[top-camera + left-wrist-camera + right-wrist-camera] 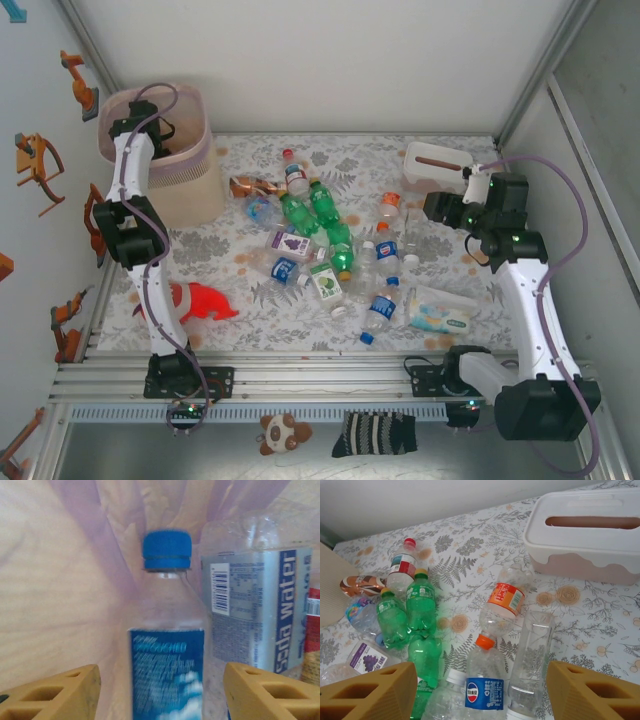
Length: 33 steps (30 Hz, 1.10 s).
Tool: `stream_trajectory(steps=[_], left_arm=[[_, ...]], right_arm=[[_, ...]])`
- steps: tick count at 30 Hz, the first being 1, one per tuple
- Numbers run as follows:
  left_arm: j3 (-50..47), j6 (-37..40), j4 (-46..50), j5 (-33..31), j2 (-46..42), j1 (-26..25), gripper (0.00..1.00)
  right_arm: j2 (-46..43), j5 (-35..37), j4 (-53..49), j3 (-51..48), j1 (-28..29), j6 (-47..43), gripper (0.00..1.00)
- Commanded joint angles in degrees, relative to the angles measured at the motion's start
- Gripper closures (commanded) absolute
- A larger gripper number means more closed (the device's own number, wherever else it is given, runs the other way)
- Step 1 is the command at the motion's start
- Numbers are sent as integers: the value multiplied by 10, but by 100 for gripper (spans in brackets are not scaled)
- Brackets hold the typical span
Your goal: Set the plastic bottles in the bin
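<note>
Hanging inside the bin [195, 190] at the table's far left corner, the left gripper [161, 687] is holding its jaws apart around a clear blue-capped bottle [167, 645], a sliver of gap showing at either side, so nothing is being gripped; a soda water bottle [255, 615] is lying just beside it; the right gripper [481, 690] is hovering with jaws wide and empty above the plastic bottles [420, 607] lying scattered across the flowered table [250, 300], near a white tissue box [585, 535]; a red plush fish [205, 300] is lying by the left arm.
</note>
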State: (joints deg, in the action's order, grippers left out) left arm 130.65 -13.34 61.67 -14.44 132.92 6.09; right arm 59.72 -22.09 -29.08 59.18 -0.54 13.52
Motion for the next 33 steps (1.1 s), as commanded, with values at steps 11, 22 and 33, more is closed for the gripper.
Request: stream_trajectory(steps=[11, 22, 33], left_arm=[[-26, 11, 5, 84, -86, -15, 26], [-85, 45, -50, 145, -111, -68, 24], [-83, 87, -52, 326, -93, -89, 25]], right_arm=[[-23, -7, 8, -5, 5, 0, 32], [-27, -7, 8, -7, 5, 0, 32], [-30, -8, 6, -8, 5, -1, 32]])
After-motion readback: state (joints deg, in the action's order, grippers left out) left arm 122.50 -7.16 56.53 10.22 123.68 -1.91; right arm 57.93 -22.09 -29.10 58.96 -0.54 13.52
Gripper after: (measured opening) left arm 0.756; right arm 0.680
